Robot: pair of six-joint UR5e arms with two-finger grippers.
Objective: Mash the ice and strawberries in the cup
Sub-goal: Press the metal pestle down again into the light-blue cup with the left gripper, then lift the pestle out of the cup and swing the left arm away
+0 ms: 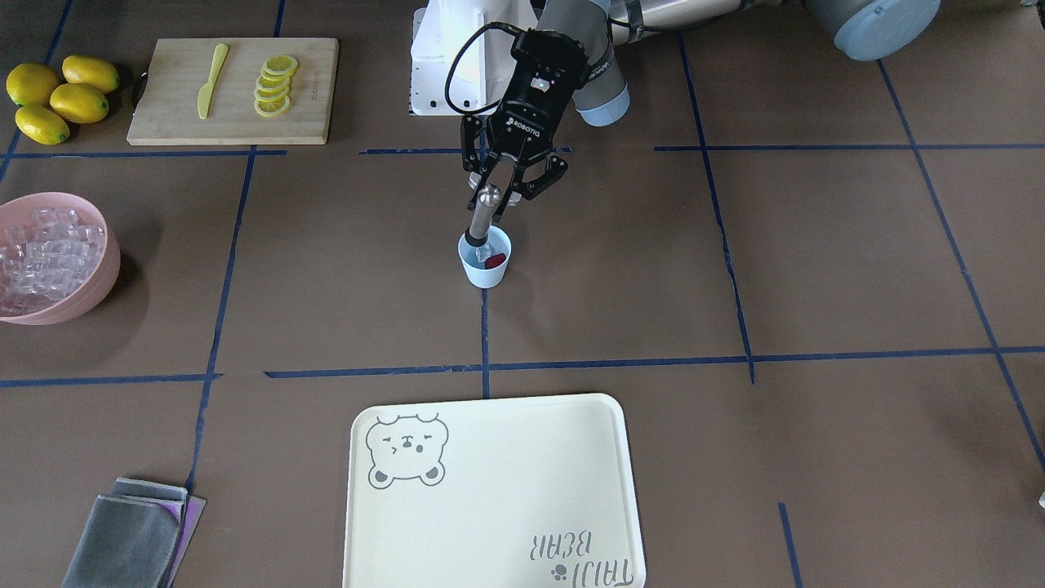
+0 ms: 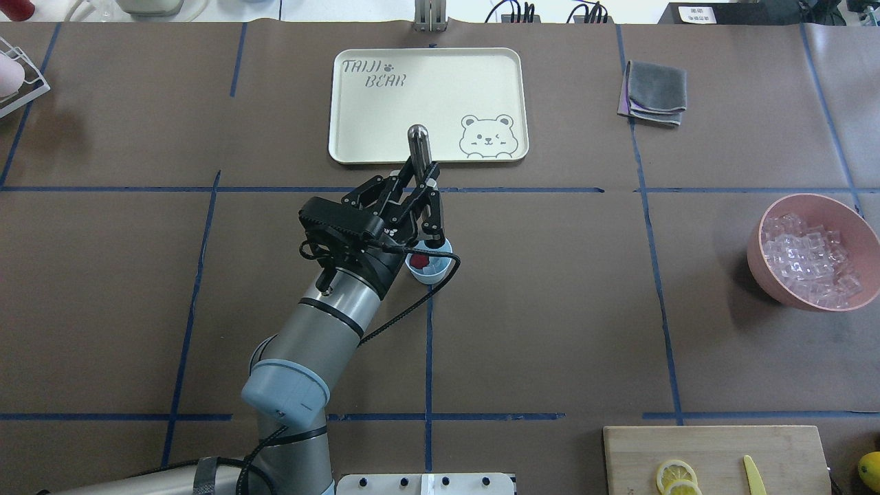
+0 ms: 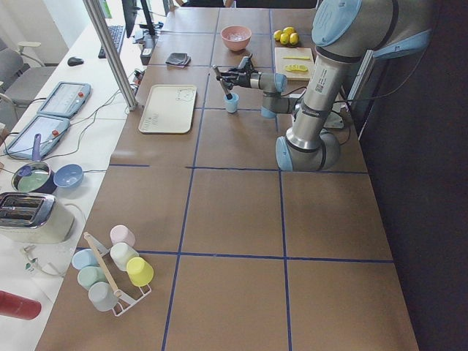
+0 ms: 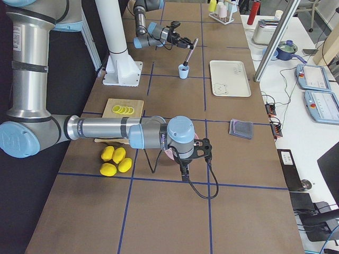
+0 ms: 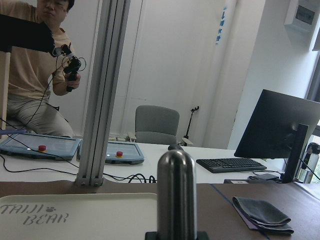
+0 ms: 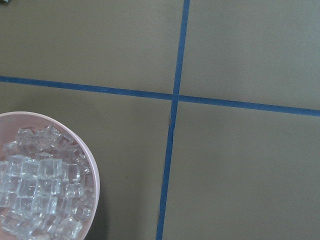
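The pale blue cup (image 1: 485,273) (image 2: 433,273) stands near the table's middle. A dark-red strawberry (image 1: 495,260) (image 2: 416,261) lies inside it. Whether ice shares the cup is hard to tell; a pile of ice cubes (image 1: 45,249) (image 6: 40,185) fills the pink bowl (image 1: 98,286). A metal muddler (image 1: 483,214) (image 2: 418,141) (image 5: 176,192) leans into the cup, with my left gripper (image 1: 500,200) (image 2: 421,192) shut on its shaft. My right gripper (image 4: 204,150) hangs above the pink bowl and shows only in the exterior right view, wide open.
A cream tray (image 1: 490,490) (image 2: 426,69) lies beyond the cup. A cutting board (image 1: 237,114) carries lemon slices (image 1: 276,86) and a yellow knife (image 1: 212,82), with whole lemons (image 1: 61,98) beside it. A folded grey cloth (image 1: 131,539) (image 2: 656,89) sits near the tray.
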